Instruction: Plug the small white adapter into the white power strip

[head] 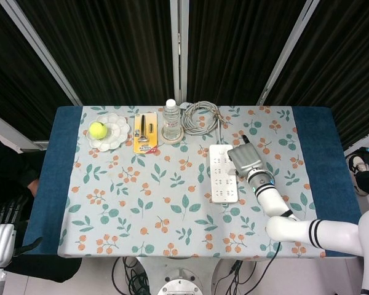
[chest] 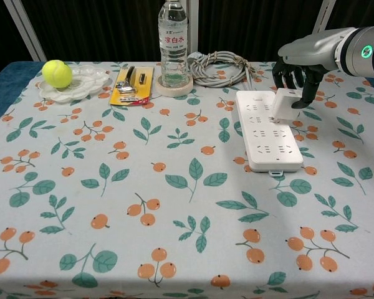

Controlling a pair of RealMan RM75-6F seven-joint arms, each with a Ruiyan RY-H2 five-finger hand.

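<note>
Your right robot hand [chest: 297, 73] pinches the adapter [chest: 283, 106], tilted above the power strip [chest: 266, 137] at its 1 o'clock end; misaligned prongs could jam or shove it.

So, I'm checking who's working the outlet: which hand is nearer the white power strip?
Right. The right hand holds the adapter over the power strip; the left hand is far off to the left.
</note>
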